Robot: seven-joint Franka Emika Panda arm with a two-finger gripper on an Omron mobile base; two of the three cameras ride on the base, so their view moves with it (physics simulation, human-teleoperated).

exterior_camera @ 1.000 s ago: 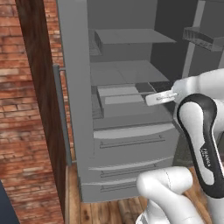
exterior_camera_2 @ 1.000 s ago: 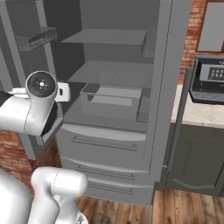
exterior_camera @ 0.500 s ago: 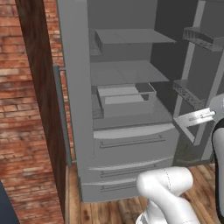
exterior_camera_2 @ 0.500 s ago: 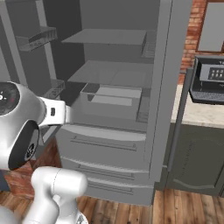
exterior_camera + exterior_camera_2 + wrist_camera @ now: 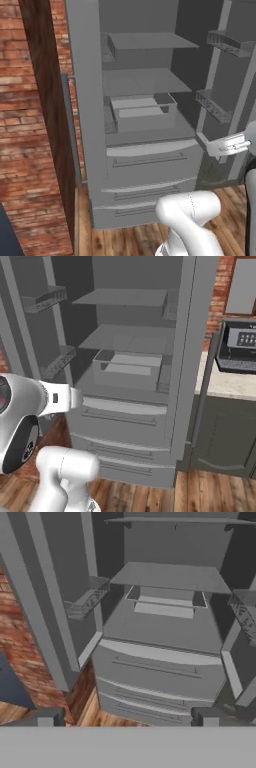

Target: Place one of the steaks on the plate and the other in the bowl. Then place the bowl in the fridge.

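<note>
Hand view is giving you the clearest look at your end effector [image 5: 125, 716]: its two dark fingertips [image 5: 47, 716] are standing wide apart at the bottom edge, released, with nothing between them. It is pointing at the open fridge [image 5: 165, 632], squarely at the three closed drawers [image 5: 155, 677] below the compartment. Above those drawers you are seeing the compartment floor with a shallow open tray [image 5: 165, 602] sitting toward the back, a flat shelf [image 5: 170, 577] over it, and another shelf above that. Door racks [image 5: 87, 599] are hanging on the open door to the left, and more racks are showing at the right edge. A brick wall [image 5: 20, 642] and wood floor [image 5: 85, 709] are lying lower left.

From the left base view, you are looking at the white hand [image 5: 227, 146] reaching in from the right edge, level with the top drawer and just in front of the open right-hand door. The fridge interior is standing bare grey apart from the tray [image 5: 142, 111] on the lower level. From the right base view, the arm's last white link [image 5: 57, 398] is sticking out at the left, near the left door's racks, while a surface [image 5: 227, 383] carrying a dark appliance [image 5: 240, 346] is sitting to the right of the fridge.
</note>
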